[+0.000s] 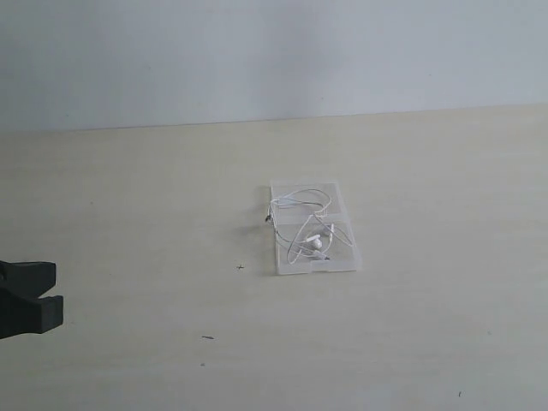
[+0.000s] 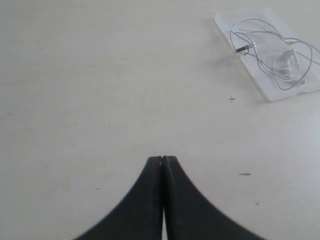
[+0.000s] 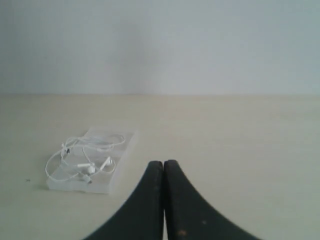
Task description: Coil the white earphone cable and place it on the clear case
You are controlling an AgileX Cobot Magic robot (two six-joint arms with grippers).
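The clear case (image 1: 343, 258) lies flat in the middle of the table. The white earphone cable (image 1: 315, 243) rests on top of it in loose loops, both earbuds near the centre and its plug end hanging just off one edge. The left wrist view shows the case (image 2: 227, 23) and cable (image 2: 285, 63) far from my left gripper (image 2: 163, 159), which is shut and empty. My left gripper (image 1: 56, 292) sits at the exterior view's left edge. In the right wrist view, the case (image 3: 125, 145) and cable (image 3: 90, 168) lie ahead of my shut, empty right gripper (image 3: 163, 163).
A pale cream table (image 1: 137, 188) runs back to a plain white wall (image 1: 274, 51). A few small dark specks (image 1: 208, 337) mark the surface near the case. My right arm is outside the exterior view.
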